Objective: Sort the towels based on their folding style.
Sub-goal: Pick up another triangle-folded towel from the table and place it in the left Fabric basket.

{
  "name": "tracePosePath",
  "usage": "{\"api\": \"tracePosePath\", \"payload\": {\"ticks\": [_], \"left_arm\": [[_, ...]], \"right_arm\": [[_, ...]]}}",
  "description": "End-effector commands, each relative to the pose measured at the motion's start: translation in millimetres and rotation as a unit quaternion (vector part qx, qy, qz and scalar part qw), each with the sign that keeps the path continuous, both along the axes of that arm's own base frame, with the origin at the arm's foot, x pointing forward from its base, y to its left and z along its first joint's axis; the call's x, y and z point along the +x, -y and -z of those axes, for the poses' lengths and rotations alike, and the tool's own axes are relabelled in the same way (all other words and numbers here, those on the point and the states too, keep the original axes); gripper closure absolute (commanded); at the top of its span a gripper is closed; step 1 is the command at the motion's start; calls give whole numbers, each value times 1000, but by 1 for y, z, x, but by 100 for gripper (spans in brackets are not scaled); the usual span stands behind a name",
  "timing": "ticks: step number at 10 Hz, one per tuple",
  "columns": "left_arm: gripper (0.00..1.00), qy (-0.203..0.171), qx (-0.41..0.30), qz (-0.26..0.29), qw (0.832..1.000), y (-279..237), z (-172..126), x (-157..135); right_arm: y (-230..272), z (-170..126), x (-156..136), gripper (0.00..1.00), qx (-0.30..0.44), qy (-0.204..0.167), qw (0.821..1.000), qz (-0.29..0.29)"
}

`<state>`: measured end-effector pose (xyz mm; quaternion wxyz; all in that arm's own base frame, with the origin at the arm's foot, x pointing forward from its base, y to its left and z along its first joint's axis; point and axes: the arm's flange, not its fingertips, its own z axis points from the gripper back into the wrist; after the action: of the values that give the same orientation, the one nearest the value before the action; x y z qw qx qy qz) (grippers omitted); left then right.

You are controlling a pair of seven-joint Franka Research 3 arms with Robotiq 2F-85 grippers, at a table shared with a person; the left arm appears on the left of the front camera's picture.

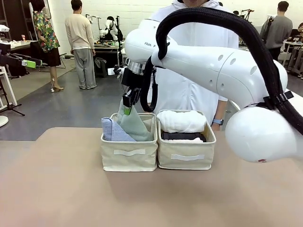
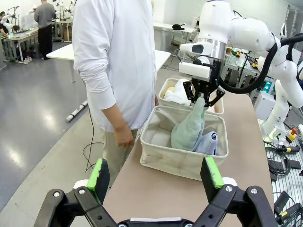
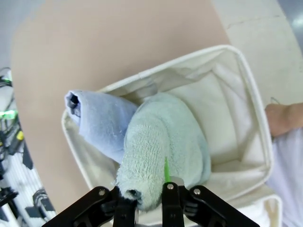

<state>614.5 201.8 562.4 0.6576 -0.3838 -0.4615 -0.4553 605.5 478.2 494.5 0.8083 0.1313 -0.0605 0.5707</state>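
Note:
My right gripper (image 1: 130, 100) is shut on the tip of the sage green cone towel (image 1: 136, 126), which stands tilted inside the left beige bin (image 1: 129, 158). In the right wrist view the gripper (image 3: 144, 195) pinches the towel's narrow end (image 3: 163, 151). The lavender-blue cone towel (image 1: 112, 131) leans beside it in the same bin. A white rolled towel (image 1: 181, 121) lies on a dark grey one (image 1: 182, 136) in the right bin (image 1: 185, 158). The yellow and pink rolls are hidden. My left gripper (image 2: 155, 174) hangs open beyond the table's end, holding nothing.
A person in a white top stands right behind the bins, one hand (image 2: 124, 138) hanging near the left bin's far wall. The right arm's large white links (image 1: 227, 71) cross above the right bin. Bare tan tabletop (image 1: 71, 194) lies in front.

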Motion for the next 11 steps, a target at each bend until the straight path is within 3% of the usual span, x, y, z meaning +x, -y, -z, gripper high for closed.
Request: {"api": "tracePosePath", "payload": {"ticks": [1, 4, 5, 6, 11], "left_arm": [[0, 4, -7, -4, 1000, 1, -1, 0], [0, 4, -7, -4, 1000, 1, -1, 0], [0, 4, -7, -4, 1000, 1, -1, 0], [0, 4, -7, -4, 1000, 1, -1, 0], [0, 4, -7, -4, 1000, 1, -1, 0]], "right_arm": [[-30, -15, 39, 82, -12, -20, 999, -22], [-37, -4, 44, 82, -33, -36, 998, -32], [-38, -8, 43, 82, -47, -38, 998, -11], [-5, 16, -6, 82, -20, -27, 999, -21], [-5, 16, -6, 82, -20, -27, 999, -21]]}}
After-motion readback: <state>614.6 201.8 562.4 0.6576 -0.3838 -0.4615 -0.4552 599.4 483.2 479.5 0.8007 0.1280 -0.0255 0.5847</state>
